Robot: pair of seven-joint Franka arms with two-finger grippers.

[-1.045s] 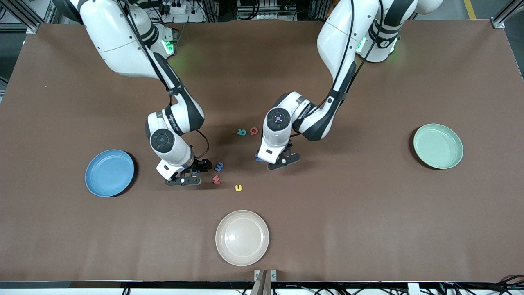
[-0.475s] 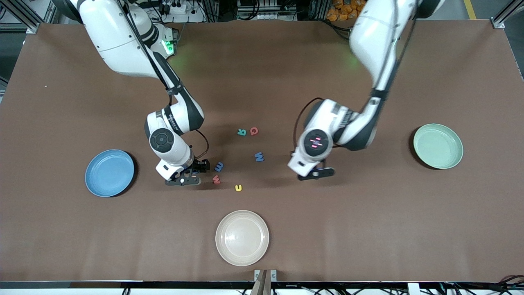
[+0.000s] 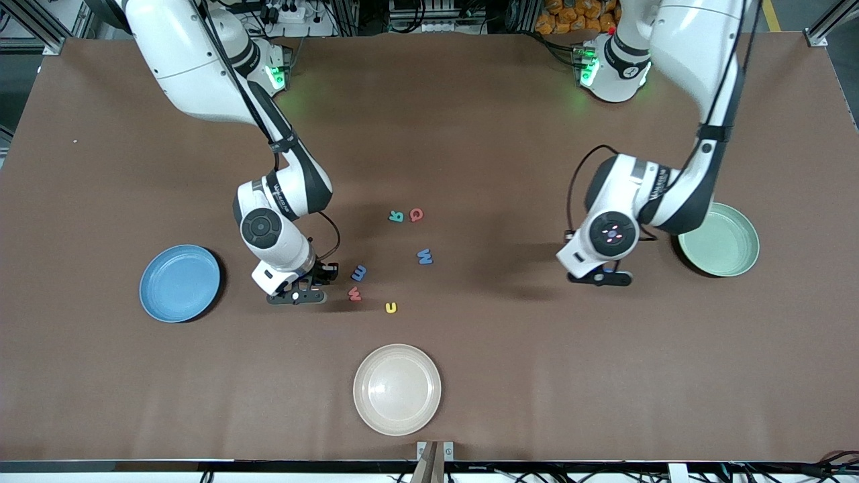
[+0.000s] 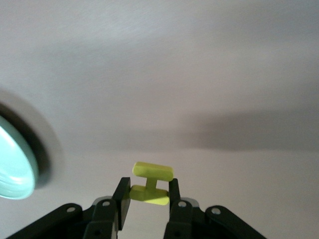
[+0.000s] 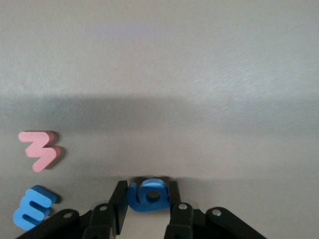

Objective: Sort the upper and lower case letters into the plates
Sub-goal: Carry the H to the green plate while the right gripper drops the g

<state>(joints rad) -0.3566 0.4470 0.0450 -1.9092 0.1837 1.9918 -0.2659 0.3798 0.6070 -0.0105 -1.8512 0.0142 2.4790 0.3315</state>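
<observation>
We're pinching a yellow letter [image 4: 151, 183] in the left gripper [image 4: 148, 199] beside the green plate [image 3: 718, 239], the right gripper [image 5: 147, 199] squeezing a blue letter [image 5: 148, 194] on the table; thin grips risk slipping.

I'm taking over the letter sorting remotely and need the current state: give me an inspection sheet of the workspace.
Surface: brown table, flat.
Job's things: blue plate and green plate, no letters seen in them. Loose on the table: teal letter, red letter, blue w, blue m, red w, yellow u.
Clutter: cream plate, nothing seen in it.
Grippers: left gripper shut on a yellow letter beside the green plate; right gripper around a blue letter on the table.
Cables: black cable looped at the left wrist.
Surroundings: nothing seen worth noting.
</observation>
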